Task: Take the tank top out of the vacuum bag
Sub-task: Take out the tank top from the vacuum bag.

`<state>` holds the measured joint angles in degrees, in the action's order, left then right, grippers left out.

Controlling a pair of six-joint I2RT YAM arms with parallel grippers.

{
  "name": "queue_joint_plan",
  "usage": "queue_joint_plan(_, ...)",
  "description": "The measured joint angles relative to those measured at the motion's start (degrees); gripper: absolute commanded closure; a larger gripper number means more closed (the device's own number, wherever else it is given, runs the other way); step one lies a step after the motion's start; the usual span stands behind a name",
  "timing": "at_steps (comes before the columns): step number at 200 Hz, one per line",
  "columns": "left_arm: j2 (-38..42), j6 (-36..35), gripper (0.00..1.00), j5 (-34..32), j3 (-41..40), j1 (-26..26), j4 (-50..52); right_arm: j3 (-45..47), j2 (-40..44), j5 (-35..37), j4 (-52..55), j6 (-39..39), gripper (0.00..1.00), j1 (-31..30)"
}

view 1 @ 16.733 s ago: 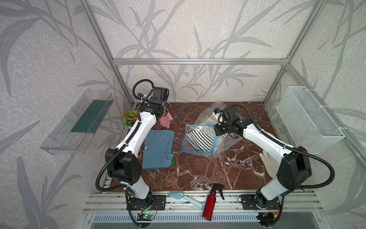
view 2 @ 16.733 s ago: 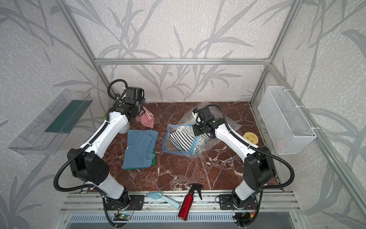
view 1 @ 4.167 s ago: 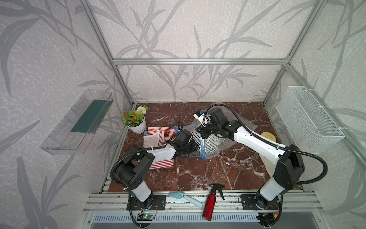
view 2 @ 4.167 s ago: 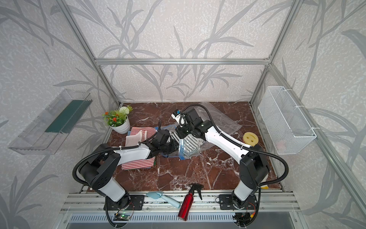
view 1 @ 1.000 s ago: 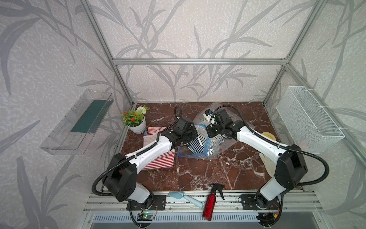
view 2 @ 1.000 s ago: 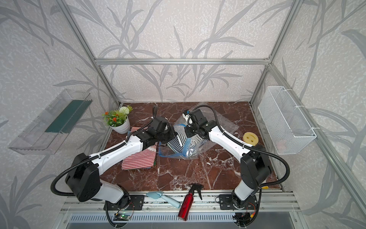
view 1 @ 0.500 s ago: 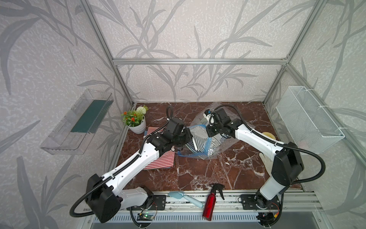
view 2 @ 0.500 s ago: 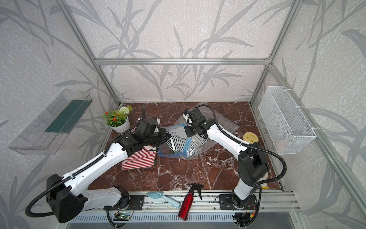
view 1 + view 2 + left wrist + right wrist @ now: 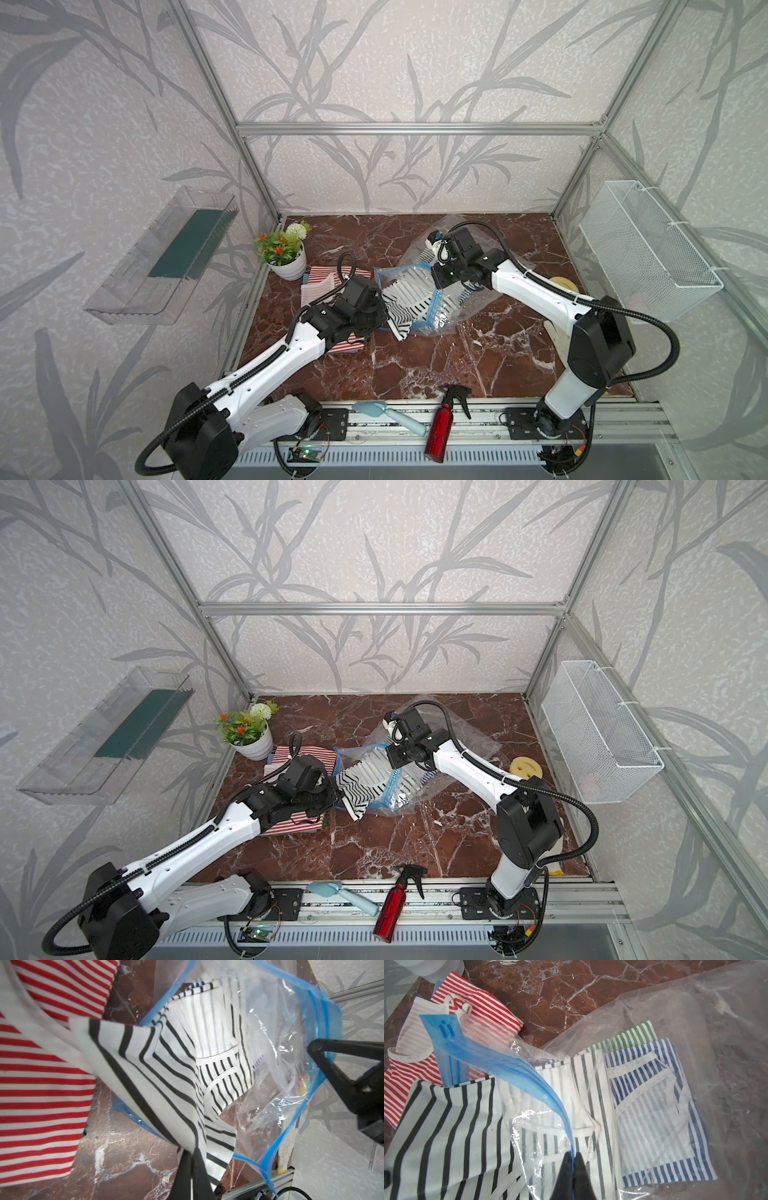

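Note:
The vacuum bag (image 9: 455, 318) lies crinkled mid-table, its mouth edged by a blue zip strip (image 9: 508, 1068). A black-and-white striped tank top (image 9: 401, 309) hangs halfway out of that mouth, stretched toward the left. My left gripper (image 9: 384, 311) is shut on the tank top's free end (image 9: 166, 1076), its tips (image 9: 192, 1152) pinching the cloth. My right gripper (image 9: 573, 1154) is shut on the zip strip and holds the upper edge of the mouth raised (image 9: 390, 758). Blue-striped (image 9: 654, 1105) and green-striped (image 9: 629, 1039) garments remain inside the bag.
Red-striped shirts (image 9: 328, 282) are stacked under my left wrist, beside a potted plant (image 9: 286, 266). A red spray bottle (image 9: 442, 419) and a light blue brush (image 9: 386, 413) lie on the front rail. A yellow sponge (image 9: 524, 766) sits right. A wire basket (image 9: 640, 257) hangs on the right wall.
My left gripper has pulled back to the left and front, drawing more of the tank top out of the bag mouth. The right gripper has kept its hold on the zip strip.

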<state>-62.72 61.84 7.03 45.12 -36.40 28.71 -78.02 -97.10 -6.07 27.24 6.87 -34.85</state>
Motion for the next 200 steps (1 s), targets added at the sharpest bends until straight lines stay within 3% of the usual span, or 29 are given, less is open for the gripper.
queue_joint_plan(25, 1.6, 1.9, 1.00, -0.6, -2.4, 0.0, -1.0, 0.0, 0.0, -0.5, 0.0, 0.2, 1.00, 0.0)
queue_joint_plan(42, 1.9, 2.8, 0.79, -1.0, -3.3, 0.0, -1.1, 0.0, 0.0, -0.6, 0.0, 0.2, 1.00, 0.0)
queue_joint_plan(72, 2.1, 4.1, 0.56, -1.9, -3.3, 0.0, -0.8, 0.0, 0.0, -0.7, 0.0, 0.2, 1.00, 0.0)
queue_joint_plan(80, 2.4, 4.4, 0.41, -2.2, -3.3, 0.0, -0.5, 0.0, 0.0, -0.7, 0.0, 0.2, 1.00, 0.0)
queue_joint_plan(89, 2.9, 4.8, 0.34, -2.7, -3.4, 0.0, -0.3, 0.0, 0.0, -0.7, 0.0, 0.2, 1.00, 0.0)
queue_joint_plan(140, 4.6, 8.3, 0.27, -4.0, -7.9, 0.3, -4.4, -0.4, -1.7, -1.4, 0.0, 0.2, 1.00, -0.1)
queue_joint_plan(200, -4.9, 12.5, 0.31, -2.7, -7.7, 2.2, -12.8, -0.6, -2.0, -1.9, 0.0, 0.2, 1.00, -0.2)
